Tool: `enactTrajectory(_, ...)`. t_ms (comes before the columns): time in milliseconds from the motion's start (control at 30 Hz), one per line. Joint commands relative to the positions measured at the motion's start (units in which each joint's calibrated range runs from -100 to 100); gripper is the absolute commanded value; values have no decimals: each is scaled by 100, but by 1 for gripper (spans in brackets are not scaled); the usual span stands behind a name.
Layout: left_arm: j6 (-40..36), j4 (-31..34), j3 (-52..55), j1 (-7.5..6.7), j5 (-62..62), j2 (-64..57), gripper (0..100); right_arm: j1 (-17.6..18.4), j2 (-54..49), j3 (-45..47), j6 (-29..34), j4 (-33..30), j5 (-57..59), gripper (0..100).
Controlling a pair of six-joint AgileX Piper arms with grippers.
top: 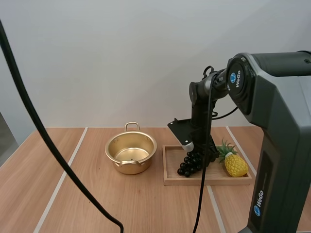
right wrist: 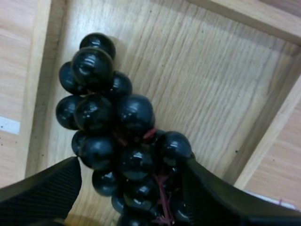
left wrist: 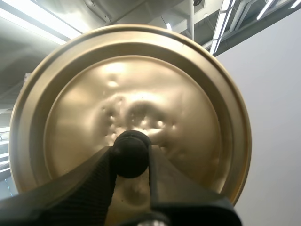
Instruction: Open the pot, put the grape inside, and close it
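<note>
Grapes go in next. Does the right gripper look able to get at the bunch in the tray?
Likely yes: the right gripper is open astride the grapes in the wooden tray; the pineapple sits apart.

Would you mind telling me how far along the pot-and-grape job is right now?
Done: the pot stands open, its lid held by the knob in the left gripper. In hand: the right gripper is down at the bunch of grapes, which lies in the wooden tray, not yet lifted. Left: carry the grapes into the pot and put the lid back on.
</note>
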Motion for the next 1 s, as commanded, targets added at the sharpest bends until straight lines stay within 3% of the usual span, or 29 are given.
enactTrajectory(0, -55, 99, -23, -32, -41, 22, 0, 0, 97, 17, -40, -13, 91, 100)
enactTrajectory(400, -55, 99, -23, -32, -41, 22, 0, 0, 199, 17, -40, 38, 112, 100)
enactTrajectory(500, -55, 99, -23, -32, -41, 22, 0, 0, 199, 17, -40, 28, 112, 31)
enactTrajectory(533, -55, 99, -23, -32, -41, 22, 0, 0, 199, 17, -40, 28, 129, 1)
enactTrajectory(967, -55, 99, -23, -32, -58, 76, 0, 0, -430, 4, -40, -118, 82, 0)
